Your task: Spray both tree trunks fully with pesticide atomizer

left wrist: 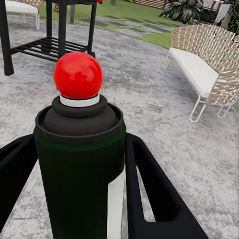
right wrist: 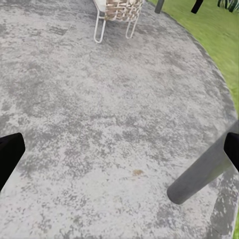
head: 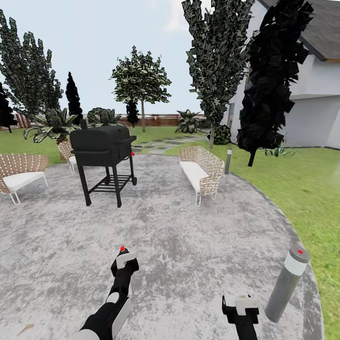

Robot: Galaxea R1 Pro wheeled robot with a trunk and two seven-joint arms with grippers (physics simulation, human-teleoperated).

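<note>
Pesticide atomizer (left wrist: pixel 79 149), dark green bottle, red-knobbed: pinched in left gripper (head: pixel 123 264). Right gripper (right wrist: pixel 119 149) spread. Risk: grey bollard (head: pixel 288 285), two o'clock, snagging right arm.

Mottled grey stone paving (right wrist: pixel 99 124) spreads beneath the right gripper (right wrist: pixel 119 154), whose two black fingertips (right wrist: pixel 10 154) sit wide apart at opposite edges. A grey bollard post (right wrist: pixel 201 172) slants across the paving near one fingertip. Farther off stand the white legs of a wicker bench (right wrist: pixel 115 12) (only partly visible), and green lawn (right wrist: pixel 214 40) borders the curved edge.
</note>
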